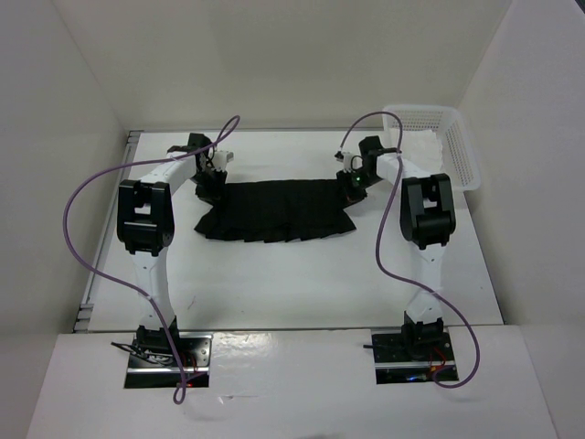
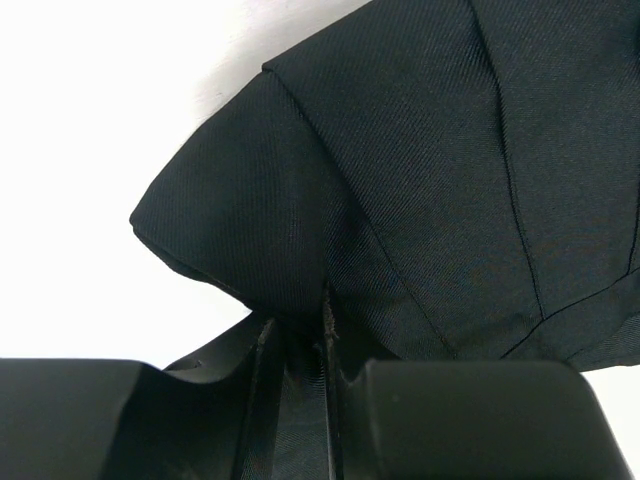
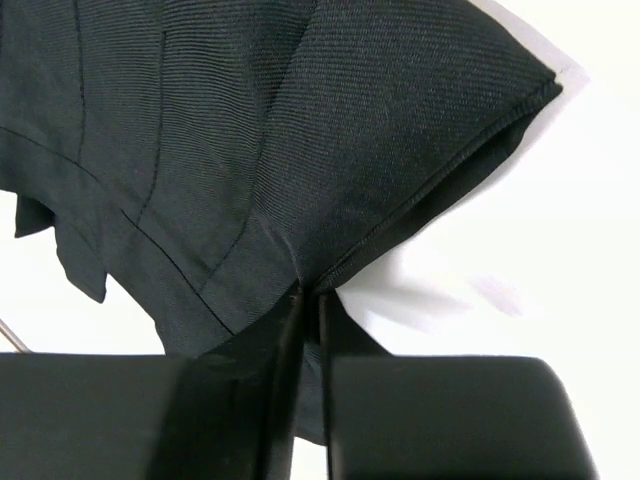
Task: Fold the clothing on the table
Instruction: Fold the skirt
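Observation:
The clothing point(image 1: 276, 211), a black pleated skirt, lies spread across the far middle of the white table point(image 1: 274, 283), hem toward the arms. My left gripper point(image 1: 208, 186) is at the skirt's far left corner, shut on a pinch of the clothing point(image 2: 400, 200), which bunches up between its fingers point(image 2: 296, 340). At the far right corner my right gripper point(image 1: 353, 186) is shut on the hemmed edge of the clothing point(image 3: 300, 150); the fabric rises in a peak from between its fingers point(image 3: 308, 300).
A white perforated basket point(image 1: 439, 137) with white cloth inside stands at the far right corner. A grey rail point(image 1: 105, 238) runs along the table's left edge. White walls close in on three sides.

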You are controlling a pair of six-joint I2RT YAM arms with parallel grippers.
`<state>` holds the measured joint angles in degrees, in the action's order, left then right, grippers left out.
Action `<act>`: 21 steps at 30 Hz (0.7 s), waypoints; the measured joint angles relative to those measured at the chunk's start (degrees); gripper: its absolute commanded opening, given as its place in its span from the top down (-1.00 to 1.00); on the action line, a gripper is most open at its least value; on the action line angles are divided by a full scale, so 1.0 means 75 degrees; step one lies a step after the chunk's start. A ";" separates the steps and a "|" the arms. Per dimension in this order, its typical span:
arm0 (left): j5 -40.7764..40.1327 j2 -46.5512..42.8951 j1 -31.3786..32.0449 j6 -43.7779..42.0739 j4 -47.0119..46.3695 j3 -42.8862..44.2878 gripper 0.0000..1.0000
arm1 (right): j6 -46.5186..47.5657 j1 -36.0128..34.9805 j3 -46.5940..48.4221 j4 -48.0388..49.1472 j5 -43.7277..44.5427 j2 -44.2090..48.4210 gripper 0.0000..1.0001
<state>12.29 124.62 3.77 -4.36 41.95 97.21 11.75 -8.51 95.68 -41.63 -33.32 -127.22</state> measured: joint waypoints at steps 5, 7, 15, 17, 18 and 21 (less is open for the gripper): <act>0.0006 0.0000 0.0000 -0.0003 0.0017 0.0000 0.51 | -0.0006 -0.0087 0.0000 -0.0003 0.0143 -0.0006 1.00; 0.0026 0.0000 0.0000 -0.0006 0.0032 0.0000 0.51 | -0.0012 -0.0102 0.0041 -0.0041 0.0221 -0.0009 1.00; 0.0181 0.0000 0.0000 -0.0035 0.0114 -0.0006 0.56 | -0.0055 -0.0163 0.1320 -0.0595 0.0781 -0.0093 1.00; 0.0204 0.0000 0.0000 -0.0038 0.0119 -0.0012 0.56 | -0.0076 -0.0210 0.1740 -0.0726 0.0883 -0.0093 1.00; 0.0204 0.0000 0.0000 -0.0041 0.0122 -0.0012 0.56 | -0.0090 -0.0251 0.1947 -0.0813 0.0959 -0.0090 1.00; 0.0224 -0.0003 0.0000 -0.0047 0.0117 -0.0029 0.56 | -0.0108 -0.0446 0.2343 -0.0947 0.1183 -0.0090 1.00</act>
<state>13.98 124.60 3.77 -4.71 42.83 96.99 10.94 -11.86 113.25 -48.73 -24.45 -127.90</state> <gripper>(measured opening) 0.229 0.010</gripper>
